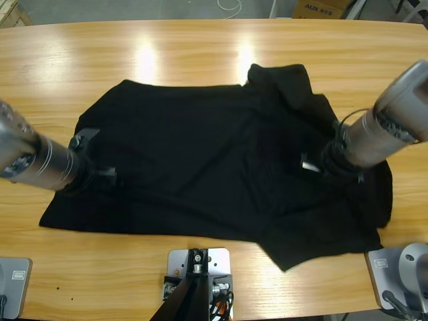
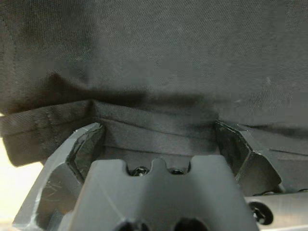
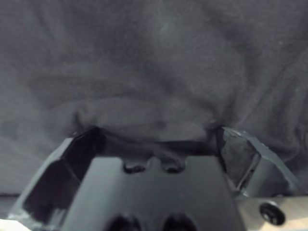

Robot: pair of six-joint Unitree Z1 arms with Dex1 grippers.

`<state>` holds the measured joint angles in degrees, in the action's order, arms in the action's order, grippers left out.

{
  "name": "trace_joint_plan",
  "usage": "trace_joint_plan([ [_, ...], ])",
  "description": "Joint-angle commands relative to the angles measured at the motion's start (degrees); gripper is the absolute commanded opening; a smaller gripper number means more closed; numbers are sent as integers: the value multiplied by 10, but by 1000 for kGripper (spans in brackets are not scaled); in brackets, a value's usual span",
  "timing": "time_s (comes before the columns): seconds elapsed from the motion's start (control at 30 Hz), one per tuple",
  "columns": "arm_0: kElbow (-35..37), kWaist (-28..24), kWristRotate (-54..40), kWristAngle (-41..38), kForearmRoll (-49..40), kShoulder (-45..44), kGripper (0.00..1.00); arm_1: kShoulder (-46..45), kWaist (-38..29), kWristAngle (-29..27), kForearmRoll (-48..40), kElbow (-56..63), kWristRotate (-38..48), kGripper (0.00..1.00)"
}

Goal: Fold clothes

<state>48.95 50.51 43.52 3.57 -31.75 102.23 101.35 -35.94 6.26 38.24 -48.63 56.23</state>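
The clothes are one black shirt (image 1: 200, 147), lying spread across the middle of the wooden table (image 1: 200, 53), with its collar end bunched toward the right. My left gripper (image 1: 100, 175) reaches in from the left edge and rests on the shirt's left part. In the left wrist view its jaws (image 2: 156, 139) stand wide apart with the shirt's stitched hem (image 2: 144, 125) lying between them. My right gripper (image 1: 309, 164) comes in from the right onto the shirt's right part. Its jaws (image 3: 154, 137) are also spread, and rumpled fabric (image 3: 154, 57) is pressed into the gap.
Bare table runs behind the shirt and along the front edge. Past the far edge stand a cardboard box (image 1: 321, 8) and a wooden crate (image 1: 13, 13), and a white cable (image 1: 229, 7) lies on the floor.
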Motion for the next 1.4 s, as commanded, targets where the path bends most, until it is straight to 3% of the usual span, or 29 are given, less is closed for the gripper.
trace_joint_plan([
  [0.03,-48,24,31,-12,-69,-74,881,-42,-35,-25,63,21,5,974],
  [0.13,-46,24,36,-12,-95,-104,881,-54,-35,-73,127,-35,-20,980],
  [0.3,-34,24,31,-2,-96,-103,881,-45,-35,-138,132,-55,-64,982],
  [0.37,-27,24,31,-2,-97,-114,881,-101,-35,-133,168,-71,-86,977],
  [0.43,-15,24,10,-2,-94,-123,883,-180,-70,-84,180,-70,-101,977],
  [0.53,-10,33,-118,15,-77,-137,919,-291,-134,-57,207,-43,22,977],
  [0.6,-12,33,-189,20,-57,-146,927,-324,-141,-44,207,-18,114,977],
  [0.73,-3,35,-281,18,-51,-153,927,-317,-194,-8,140,33,311,977],
  [0.8,-3,36,-311,10,-49,-153,931,-288,-232,27,54,73,374,977],
  [0.9,-6,40,-418,-11,-37,-154,931,-252,-237,53,25,75,428,977],
  [1.0,-4,40,-446,-22,-26,-149,927,-209,-237,97,11,72,497,973],
  [1.23,-15,41,-440,-40,13,-117,920,-112,-232,130,-17,76,521,973],
  [1.4,-19,41,-440,-42,29,-97,918,-64,-205,138,-25,70,521,902],
])
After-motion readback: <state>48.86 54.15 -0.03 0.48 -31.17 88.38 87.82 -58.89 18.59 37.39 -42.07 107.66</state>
